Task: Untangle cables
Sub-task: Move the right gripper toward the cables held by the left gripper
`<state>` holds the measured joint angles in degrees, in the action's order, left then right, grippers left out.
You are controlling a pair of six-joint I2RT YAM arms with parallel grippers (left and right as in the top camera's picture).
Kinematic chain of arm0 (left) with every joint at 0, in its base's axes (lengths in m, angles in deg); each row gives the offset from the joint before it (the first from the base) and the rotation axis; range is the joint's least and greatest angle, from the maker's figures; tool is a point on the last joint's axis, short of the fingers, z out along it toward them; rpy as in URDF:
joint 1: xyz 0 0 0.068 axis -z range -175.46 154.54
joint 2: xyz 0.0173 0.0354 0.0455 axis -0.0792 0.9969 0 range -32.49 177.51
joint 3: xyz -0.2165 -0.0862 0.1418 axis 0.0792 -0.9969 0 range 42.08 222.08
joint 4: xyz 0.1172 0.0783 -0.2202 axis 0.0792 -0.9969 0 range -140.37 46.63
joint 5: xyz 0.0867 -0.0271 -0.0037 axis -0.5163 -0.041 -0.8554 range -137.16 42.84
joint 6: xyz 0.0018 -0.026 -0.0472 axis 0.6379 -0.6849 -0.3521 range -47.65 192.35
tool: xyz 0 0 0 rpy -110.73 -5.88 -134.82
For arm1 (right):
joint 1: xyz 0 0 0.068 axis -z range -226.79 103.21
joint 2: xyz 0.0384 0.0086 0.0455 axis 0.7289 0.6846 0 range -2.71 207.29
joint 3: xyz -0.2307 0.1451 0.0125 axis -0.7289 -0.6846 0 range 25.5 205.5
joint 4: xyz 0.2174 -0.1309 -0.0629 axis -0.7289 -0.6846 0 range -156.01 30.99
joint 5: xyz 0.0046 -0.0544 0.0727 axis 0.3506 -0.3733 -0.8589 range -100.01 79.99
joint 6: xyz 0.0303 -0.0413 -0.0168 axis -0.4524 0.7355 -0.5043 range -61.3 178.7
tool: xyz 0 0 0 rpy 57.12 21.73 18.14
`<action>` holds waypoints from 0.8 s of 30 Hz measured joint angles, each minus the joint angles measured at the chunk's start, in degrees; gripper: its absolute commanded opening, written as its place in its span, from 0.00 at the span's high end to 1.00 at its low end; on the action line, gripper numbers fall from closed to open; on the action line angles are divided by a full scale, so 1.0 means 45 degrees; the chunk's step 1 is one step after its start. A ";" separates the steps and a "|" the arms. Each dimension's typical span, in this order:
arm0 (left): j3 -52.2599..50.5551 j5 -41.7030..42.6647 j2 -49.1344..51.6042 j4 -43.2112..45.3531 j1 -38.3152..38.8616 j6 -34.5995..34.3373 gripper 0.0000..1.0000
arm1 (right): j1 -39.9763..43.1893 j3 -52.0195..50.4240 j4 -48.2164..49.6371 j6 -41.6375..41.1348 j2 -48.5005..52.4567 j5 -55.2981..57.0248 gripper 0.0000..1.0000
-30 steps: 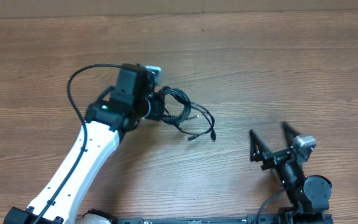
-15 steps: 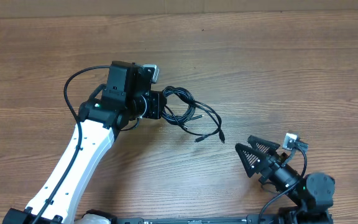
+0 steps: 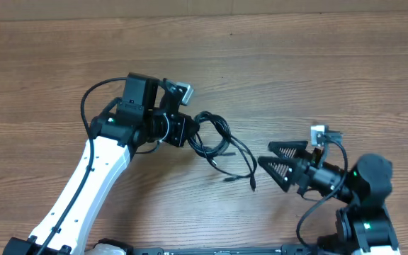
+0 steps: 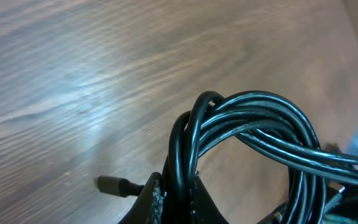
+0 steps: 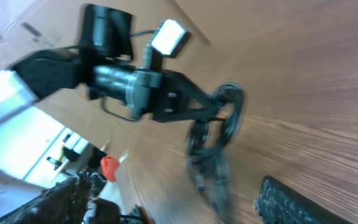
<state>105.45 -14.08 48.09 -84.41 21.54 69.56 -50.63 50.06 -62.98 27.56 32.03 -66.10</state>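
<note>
The cables [image 3: 217, 144] form a small bundle of thin black loops near the table's middle. Loose ends trail down to small plugs [image 3: 251, 183]. My left gripper [image 3: 192, 132] is shut on the bundle's left side. In the left wrist view the cords [image 4: 253, 124] curl in a loop from between the fingertips [image 4: 156, 200], and one plug [image 4: 113, 185] lies on the wood beyond. My right gripper [image 3: 270, 165] is open, points left, and sits just right of the trailing plugs without touching them. In the right wrist view the bundle [image 5: 213, 146] is blurred, ahead of the open fingers [image 5: 294, 202].
The wooden table [image 3: 317, 78] fills the overhead view. The white left arm [image 3: 91, 184] crosses the lower left and its black wire [image 3: 83, 106] arcs beside it. The right arm's base [image 3: 367, 212] stands at the lower right.
My right arm has swung from pointing away to pointing left and has come close to the cable ends. My left gripper has shifted the bundle slightly to the right.
</note>
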 measured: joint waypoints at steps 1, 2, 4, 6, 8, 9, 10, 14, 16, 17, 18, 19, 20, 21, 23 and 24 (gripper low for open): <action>0.0000 0.0180 0.0000 -0.0049 0.0000 0.0097 0.96 | 0.0000 0.0000 0.0000 0.0277 0.0325 0.0068 0.21; 0.0000 0.0296 0.0000 -0.0063 0.0000 0.0175 0.96 | 0.0000 0.0000 0.0000 0.0476 0.0602 0.0141 0.23; 0.0000 0.0520 0.0000 -0.0078 0.0000 0.0340 0.96 | -0.0053 0.0000 -0.0029 0.0767 0.1287 0.0233 0.28; 0.0000 0.0597 0.0000 -0.0083 0.0000 0.0340 0.96 | -0.0257 0.0000 -0.0102 0.0942 0.1972 0.0146 0.28; 0.0000 0.0675 0.0000 -0.0078 0.0000 0.0340 0.96 | -0.0622 0.0000 -0.0155 0.1025 0.2613 -0.0131 0.28; 0.0000 0.0709 0.0000 -0.0073 0.0000 0.0335 0.96 | -0.0821 0.0000 -0.0170 0.1064 0.2871 -0.0267 0.28; 0.0000 0.0719 0.0000 -0.0058 0.0000 0.0325 0.96 | -0.1064 0.0000 -0.0175 0.1088 0.3104 -0.0427 0.30; 0.0000 0.0748 0.0000 0.0136 0.0000 0.0131 0.96 | -0.2132 0.0000 -0.0170 0.1180 0.3682 -0.0826 0.43; 0.0000 0.0704 0.0000 0.0165 0.0000 0.0029 0.96 | -0.2671 0.0000 -0.0136 0.1214 0.3769 -0.0913 0.61; 0.0000 0.0641 0.0000 0.0165 0.0000 -0.0010 0.96 | -0.2895 -0.0005 -0.0078 0.1209 0.3774 -0.0937 0.69; 0.0000 0.0563 0.0000 0.0165 0.0000 -0.0053 0.96 | -0.3084 -0.0005 -0.0024 0.1200 0.3769 -0.0991 0.77; 0.0000 0.0500 0.0000 0.0175 0.0000 -0.0097 0.96 | -0.3259 -0.0005 0.0068 0.1205 0.3769 -0.1001 0.83; 0.0000 0.0442 0.0000 0.0185 0.0000 -0.0146 0.96 | -0.3424 -0.0005 0.0155 0.1205 0.3769 -0.1015 0.89; 0.0000 0.0398 0.0000 0.0223 0.0000 -0.0199 0.96 | -0.3531 -0.0005 0.0204 0.1200 0.3769 -0.1044 0.96; 0.0000 0.0345 0.0000 0.0379 0.0000 -0.0291 0.96 | -0.3657 -0.0005 0.0389 0.1122 0.3769 -0.1049 0.96; 0.0000 0.0277 0.0000 0.0423 0.0000 -0.0316 0.96 | -0.3672 -0.0005 0.0539 0.1083 0.3769 -0.1064 0.96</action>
<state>105.45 -12.84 48.09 -82.50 21.54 68.14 -67.15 50.03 -60.55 32.44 48.99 -70.89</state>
